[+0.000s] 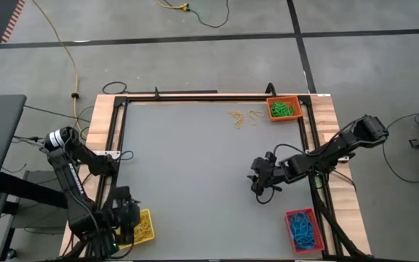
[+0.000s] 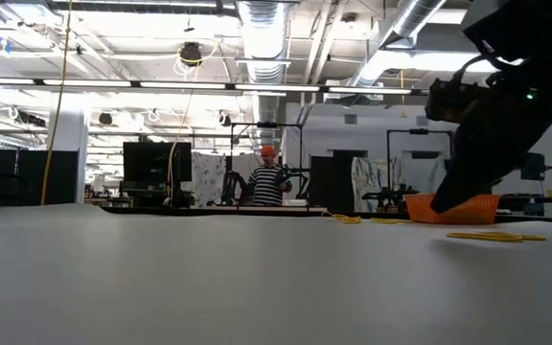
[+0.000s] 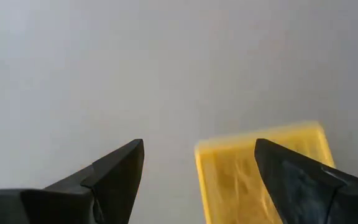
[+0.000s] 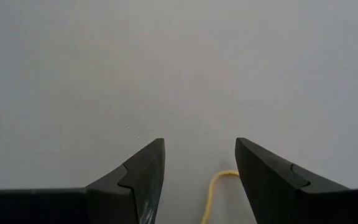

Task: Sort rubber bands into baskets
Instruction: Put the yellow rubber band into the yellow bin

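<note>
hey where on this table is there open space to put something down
The table is bare across its middle and its far left part, between the yellow basket, the right gripper and the loose yellow bands. Crowded spots: the orange basket corner, the red basket corner, and the left gripper over the yellow basket.

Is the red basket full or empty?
Not empty. From above, the red basket at the table's near right corner holds a tangle of blue rubber bands covering most of its floor. How deep the pile goes, I cannot tell.
</note>
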Motion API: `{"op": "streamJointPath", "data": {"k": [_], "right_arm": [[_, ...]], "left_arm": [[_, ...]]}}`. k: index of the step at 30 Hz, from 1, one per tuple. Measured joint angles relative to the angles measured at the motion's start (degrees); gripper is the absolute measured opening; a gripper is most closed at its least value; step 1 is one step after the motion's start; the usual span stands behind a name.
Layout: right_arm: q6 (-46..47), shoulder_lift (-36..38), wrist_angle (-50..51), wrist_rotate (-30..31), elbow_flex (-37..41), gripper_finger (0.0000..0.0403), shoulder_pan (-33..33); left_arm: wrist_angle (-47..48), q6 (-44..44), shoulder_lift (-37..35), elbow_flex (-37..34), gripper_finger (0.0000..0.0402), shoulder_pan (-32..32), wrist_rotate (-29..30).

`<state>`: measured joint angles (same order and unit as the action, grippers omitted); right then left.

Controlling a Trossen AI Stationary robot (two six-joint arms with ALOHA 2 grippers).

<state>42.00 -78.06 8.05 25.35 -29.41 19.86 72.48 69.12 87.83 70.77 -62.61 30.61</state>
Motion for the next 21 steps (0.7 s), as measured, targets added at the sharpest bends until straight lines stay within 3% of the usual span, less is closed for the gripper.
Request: {"op": "streamJointPath", "data": {"k": [5, 9, 16, 21], "right_arm": [[2.51, 0.0, 1.62, 0.04, 0.0, 0.0224, 0.0], [4.65, 0.0, 2.05, 0.28, 1.91, 0.0224, 0.0], [13.39, 0.26, -0.76, 1.83, 8.24, 0.0222, 0.51], [9.7, 0.13, -8.22, 3.14, 10.12, 0.0181, 2.69]], "left_arm": [[-5.13, -5.99, 0.0, -1.37, 0.0297, 1.59, 13.03], [-12.2, -11.75, 0.0, -3.79, 0.0297, 3.82, 18.95], [-27.17, -23.41, 0.0, -9.22, 0.0297, 9.1, 20.24], [-33.71, -28.13, 0.02, -12.01, 0.0297, 12.42, 20.2]]}}
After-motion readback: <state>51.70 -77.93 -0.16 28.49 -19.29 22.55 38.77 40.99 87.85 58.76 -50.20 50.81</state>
